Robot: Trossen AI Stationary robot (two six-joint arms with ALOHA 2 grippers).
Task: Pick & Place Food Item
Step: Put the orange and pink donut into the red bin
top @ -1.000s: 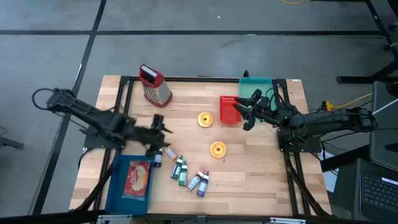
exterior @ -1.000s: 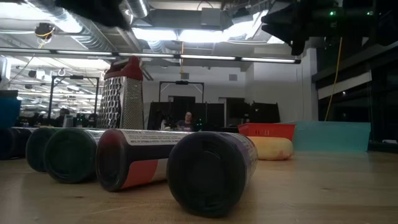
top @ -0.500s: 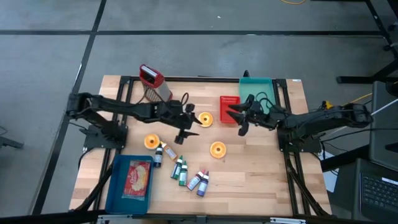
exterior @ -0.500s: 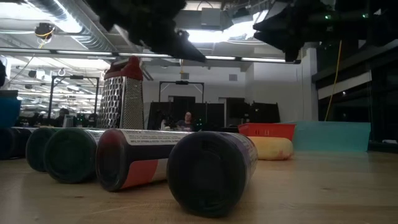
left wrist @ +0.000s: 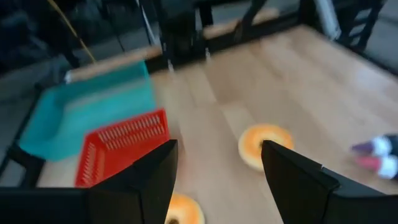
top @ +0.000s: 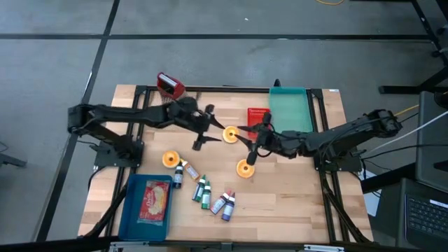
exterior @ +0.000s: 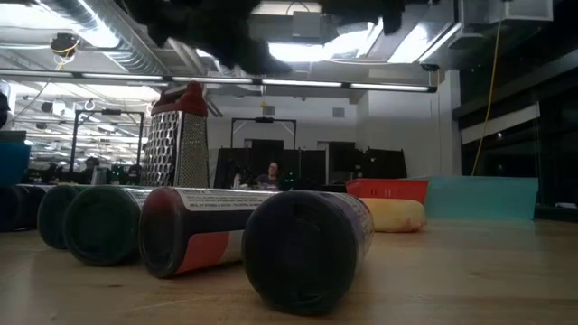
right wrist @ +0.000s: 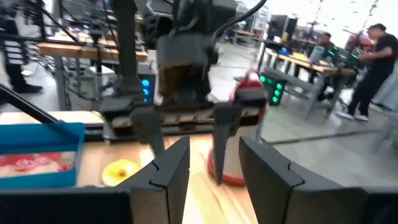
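Hovering empty and spread wide, the left gripper [top: 204, 129] hung at nine o'clock of a donut [top: 230, 134]. Opposite, the right gripper [top: 253, 137] was part-open, holding nothing, another donut [top: 245, 168] at its six. Nothing was picked; all remained undone.

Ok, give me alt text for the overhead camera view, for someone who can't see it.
Two dark robot arms reach toward the middle of a wooden table, the left gripper and right gripper both open and empty near two donuts. Around them: a box grater, red basket, teal tray, small bottles.
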